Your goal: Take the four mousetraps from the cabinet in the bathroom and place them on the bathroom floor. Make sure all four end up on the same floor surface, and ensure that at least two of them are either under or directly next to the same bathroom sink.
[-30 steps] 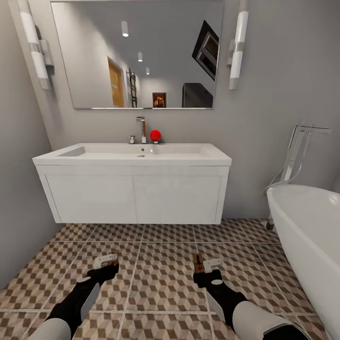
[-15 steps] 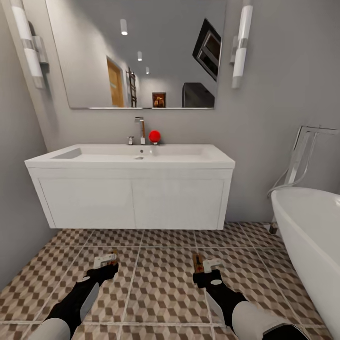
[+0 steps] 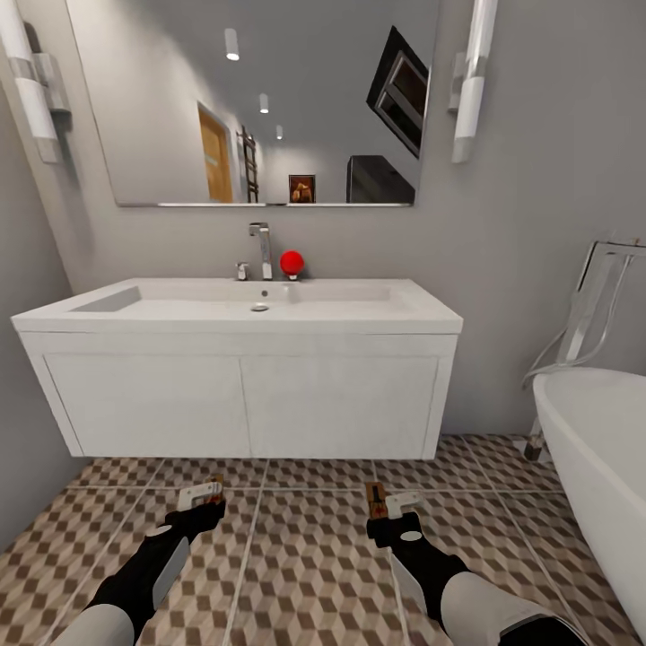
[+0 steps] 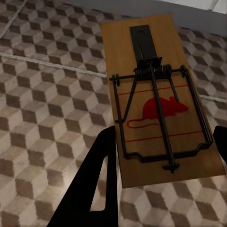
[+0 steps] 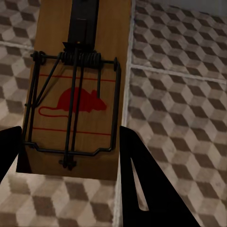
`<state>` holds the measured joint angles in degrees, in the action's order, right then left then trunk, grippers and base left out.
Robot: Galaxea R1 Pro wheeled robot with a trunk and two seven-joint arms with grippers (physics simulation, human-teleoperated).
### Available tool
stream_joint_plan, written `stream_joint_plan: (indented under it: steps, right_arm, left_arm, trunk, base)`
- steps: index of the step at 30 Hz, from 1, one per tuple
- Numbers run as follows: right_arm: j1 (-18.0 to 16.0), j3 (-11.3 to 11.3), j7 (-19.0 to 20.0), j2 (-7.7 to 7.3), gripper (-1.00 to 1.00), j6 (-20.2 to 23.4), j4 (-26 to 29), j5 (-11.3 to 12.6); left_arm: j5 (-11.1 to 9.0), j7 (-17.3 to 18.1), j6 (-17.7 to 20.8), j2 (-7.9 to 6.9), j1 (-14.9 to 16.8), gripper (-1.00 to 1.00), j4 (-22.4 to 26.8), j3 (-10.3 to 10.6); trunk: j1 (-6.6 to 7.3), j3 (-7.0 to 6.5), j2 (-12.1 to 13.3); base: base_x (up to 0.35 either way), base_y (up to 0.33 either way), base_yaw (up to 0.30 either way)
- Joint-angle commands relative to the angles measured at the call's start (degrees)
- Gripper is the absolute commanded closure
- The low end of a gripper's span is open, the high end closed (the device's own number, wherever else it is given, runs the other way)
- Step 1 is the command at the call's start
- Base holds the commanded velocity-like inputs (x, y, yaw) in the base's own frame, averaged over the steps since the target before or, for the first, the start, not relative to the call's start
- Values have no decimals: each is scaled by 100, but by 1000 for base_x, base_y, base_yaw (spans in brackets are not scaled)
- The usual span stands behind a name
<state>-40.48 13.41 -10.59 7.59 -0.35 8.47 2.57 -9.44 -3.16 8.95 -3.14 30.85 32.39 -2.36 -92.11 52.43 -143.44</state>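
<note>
tan wooden mousetrap, printed with a red mouse and fitted with dark wire, is sitting pinched between the black jaws of the left gripper, above the bathroom floor of brown and cream cube tiles. a second mousetrap of the same kind is being held the same way by the right gripper, jaws pressing on its two long edges. both traps are hanging over the tiles, well apart from each other, in front of the white vanity. the white sink is resting on top of it, with a chrome tap and a red ball behind. a white bathtub is standing to the right.
</note>
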Motion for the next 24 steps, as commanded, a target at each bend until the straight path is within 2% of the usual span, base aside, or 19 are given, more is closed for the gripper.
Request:
stream_joint_plan:
  steps: [1, 24]
  right_arm:
    - [-4, 39, -13, -1, 100, -9, -3, 53]
    - [-4, 29, 2, -5, 100, -9, -3, 79]
  left_arm:
    - [-50, -36, 36, 0, 0, 100, 13, 8]
    - [-50, -27, 37, -2, 0, 100, 13, 8]
  trunk:
    - [0, 6, -2]
    - [0, 6, -2]
  base:
    - [61, 0, 0]
    - [5, 0, 0]
